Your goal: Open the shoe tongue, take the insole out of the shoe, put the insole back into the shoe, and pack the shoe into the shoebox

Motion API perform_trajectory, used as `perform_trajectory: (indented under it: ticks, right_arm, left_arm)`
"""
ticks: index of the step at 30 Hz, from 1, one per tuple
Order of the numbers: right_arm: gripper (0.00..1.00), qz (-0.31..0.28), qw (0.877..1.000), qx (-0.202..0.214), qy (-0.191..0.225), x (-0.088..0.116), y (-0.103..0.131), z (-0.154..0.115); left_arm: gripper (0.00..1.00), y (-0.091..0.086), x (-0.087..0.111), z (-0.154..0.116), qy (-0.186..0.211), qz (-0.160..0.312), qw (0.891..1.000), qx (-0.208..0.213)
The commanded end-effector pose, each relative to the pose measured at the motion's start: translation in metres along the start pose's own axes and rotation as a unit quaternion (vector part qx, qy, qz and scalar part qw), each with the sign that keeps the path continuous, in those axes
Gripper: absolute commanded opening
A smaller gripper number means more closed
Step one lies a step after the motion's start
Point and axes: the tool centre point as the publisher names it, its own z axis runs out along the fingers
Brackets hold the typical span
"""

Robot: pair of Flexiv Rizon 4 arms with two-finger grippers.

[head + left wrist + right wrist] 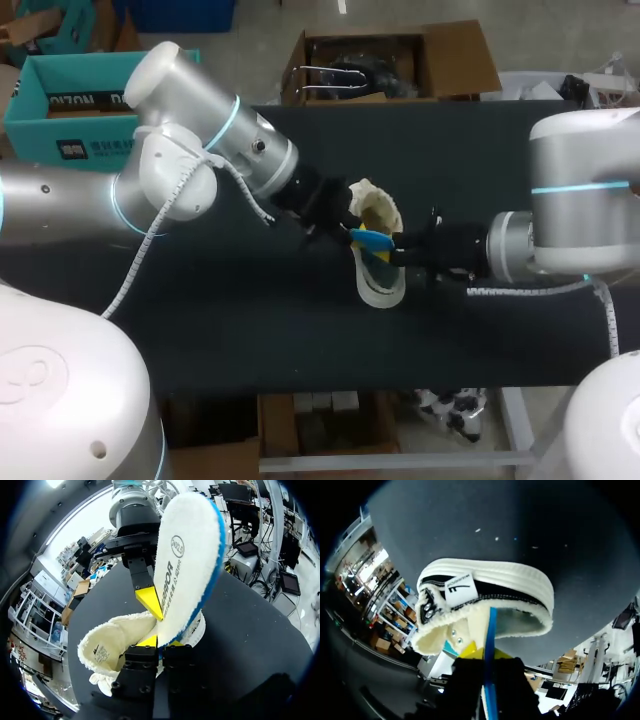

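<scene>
Both our left gripper (161,642) and right gripper (485,654) pinch the insole (190,560), fingers nearly together, just above the shoe's (381,288) opening. It stands on end, so it probably must tip along the shoe.

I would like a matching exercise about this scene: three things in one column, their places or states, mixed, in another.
1 white fleecy insole with blue edge
2 black shoe with white rubber sole
3 cream fleecy shoe tongue

A rests on the dark table
B folded out from the opening
C clamped between yellow fingertips

Pairs: 1-C, 2-A, 3-B
</scene>
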Motion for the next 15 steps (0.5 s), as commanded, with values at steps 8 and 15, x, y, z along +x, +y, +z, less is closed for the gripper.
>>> perform_trajectory:
  ticks: [8, 15]
  right_arm:
    - [0.0, -0.026, 0.999, -0.019, 0.023, -0.005, 0.007, 0.003]
    - [0.0, -0.034, 0.999, -0.017, 0.03, -0.005, 0.011, 0.0]
  left_arm:
    - [0.0, -0.008, 0.007, 0.006, -0.043, 0.017, 0.999, -0.001]
    - [0.0, -0.011, 0.01, 0.005, -0.051, 0.021, 0.998, -0.002]
